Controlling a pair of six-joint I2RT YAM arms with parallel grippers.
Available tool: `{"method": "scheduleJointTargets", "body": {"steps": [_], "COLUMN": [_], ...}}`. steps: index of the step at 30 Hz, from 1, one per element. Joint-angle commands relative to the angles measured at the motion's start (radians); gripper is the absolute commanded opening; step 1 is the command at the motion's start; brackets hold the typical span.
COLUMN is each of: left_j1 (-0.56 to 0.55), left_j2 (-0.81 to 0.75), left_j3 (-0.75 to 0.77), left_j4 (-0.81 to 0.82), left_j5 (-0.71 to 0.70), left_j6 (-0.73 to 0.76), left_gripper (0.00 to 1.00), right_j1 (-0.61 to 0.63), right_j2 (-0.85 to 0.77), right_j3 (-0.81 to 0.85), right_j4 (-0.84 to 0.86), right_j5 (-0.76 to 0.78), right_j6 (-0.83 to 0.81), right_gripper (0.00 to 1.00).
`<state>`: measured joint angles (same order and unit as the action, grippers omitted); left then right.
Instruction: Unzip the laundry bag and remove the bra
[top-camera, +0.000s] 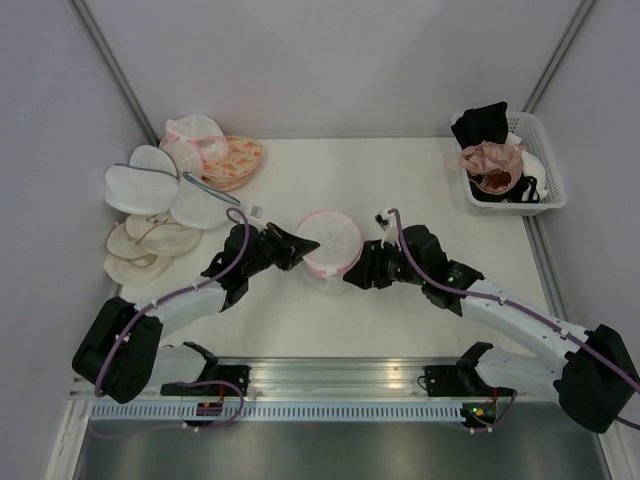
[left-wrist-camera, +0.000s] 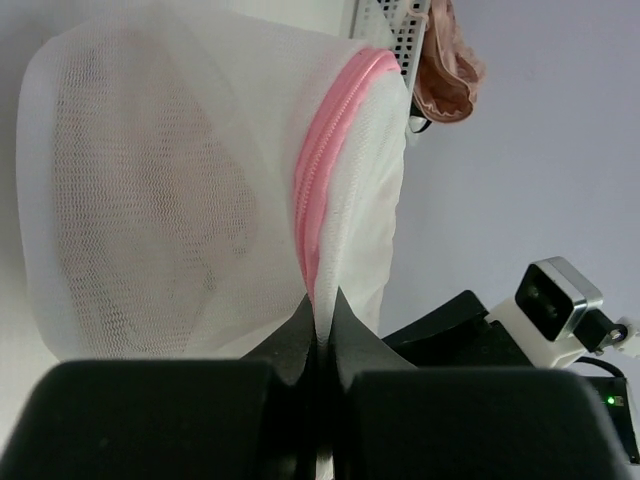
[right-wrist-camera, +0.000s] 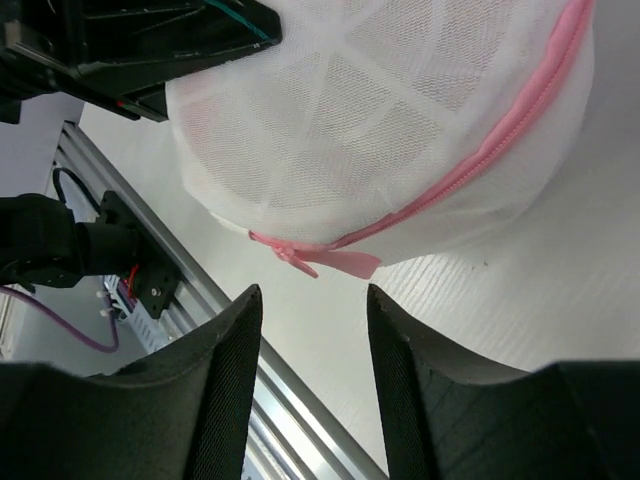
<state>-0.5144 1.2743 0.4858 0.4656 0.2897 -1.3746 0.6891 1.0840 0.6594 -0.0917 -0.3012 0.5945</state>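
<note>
The laundry bag (top-camera: 330, 243) is a round white mesh pouch with a pink zipper rim, held up off the table between the two arms. My left gripper (top-camera: 306, 247) is shut on the bag's edge beside the pink zipper (left-wrist-camera: 318, 165), the fabric pinched between its fingertips (left-wrist-camera: 322, 318). My right gripper (top-camera: 352, 281) is open just below the bag, its jaws apart under the pink zipper pull tab (right-wrist-camera: 318, 262). The bag (right-wrist-camera: 380, 110) is zipped. The bra inside is hidden by the mesh.
A white basket (top-camera: 545, 190) at the back right holds a dusty-pink bra (top-camera: 492, 160) and a black garment (top-camera: 482, 122). A pile of white mesh bags (top-camera: 150, 185) and an orange-patterned pouch (top-camera: 235, 160) lies at the back left. The metal rail (top-camera: 330, 378) runs along the table's near edge.
</note>
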Motion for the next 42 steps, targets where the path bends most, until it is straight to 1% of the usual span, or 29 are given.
{"method": "scheduleJointTargets", "body": {"steps": [1,4,10,13,16,19,23,24,25,26,27,29,32,35,37,38,42], "left_j1": [0.002,0.002,0.002,0.002,0.002,0.002,0.002,0.002,0.002,0.002,0.002,0.002,0.005,0.017,0.031,0.039,0.07], "left_j2": [0.014,0.02,0.013,0.011,0.016,0.026,0.037,0.036,0.034,0.033,0.03,0.02,0.002,-0.012,-0.009,-0.006,0.037], "left_j3": [0.043,0.039,0.03,0.027,0.023,0.022,0.013,0.01,0.01,0.008,0.007,0.004,0.004,0.019,0.031,0.039,0.06], "left_j4": [0.018,0.011,-0.001,-0.002,-0.002,0.002,0.025,0.025,0.025,0.021,0.019,0.015,-0.01,-0.057,-0.083,-0.085,-0.079], "left_j5": [0.037,0.043,0.032,0.028,0.029,0.029,0.04,0.04,0.042,0.043,0.043,0.043,0.048,0.06,0.084,0.106,0.184], "left_j6": [-0.057,-0.058,-0.055,-0.057,-0.057,-0.057,-0.066,-0.066,-0.064,-0.061,-0.06,-0.05,-0.02,0.035,0.072,0.083,0.13], "left_gripper": [0.02,0.02,0.02,0.02,0.02,0.02,0.02,0.02,0.02,0.02,0.02,0.02,0.02,0.02,0.02,0.02,0.02], "right_j1": [0.024,0.032,0.065,0.079,0.099,0.108,0.11,0.112,0.11,0.11,0.11,0.112,0.11,0.11,0.112,0.112,0.112], "right_j2": [0.027,0.045,0.112,0.128,0.12,0.099,0.086,0.097,0.103,0.108,0.119,0.123,0.12,0.122,0.125,0.123,0.129], "right_j3": [-0.01,0.0,0.045,0.045,0.04,0.04,0.051,0.066,0.074,0.081,0.098,0.114,0.14,0.173,0.201,0.207,0.243], "right_j4": [0.024,0.069,0.084,0.119,0.121,0.118,0.107,0.095,0.095,0.057,0.044,0.018,-0.054,-0.185,-0.241,-0.293,-0.406], "right_j5": [0.106,0.114,0.099,0.096,0.103,0.116,0.16,0.178,0.191,0.201,0.224,0.244,0.286,0.321,0.347,0.361,0.427], "right_j6": [-0.055,-0.05,-0.038,-0.032,-0.03,-0.025,-0.045,-0.051,-0.055,-0.065,-0.07,-0.081,-0.104,-0.134,-0.154,-0.162,-0.188], "right_gripper": [0.51,0.48,0.45,0.43,0.42,0.4,0.32,0.26,0.21,0.15,0.07,0.01,0.0,0.0,0.0,0.0,0.0]}}
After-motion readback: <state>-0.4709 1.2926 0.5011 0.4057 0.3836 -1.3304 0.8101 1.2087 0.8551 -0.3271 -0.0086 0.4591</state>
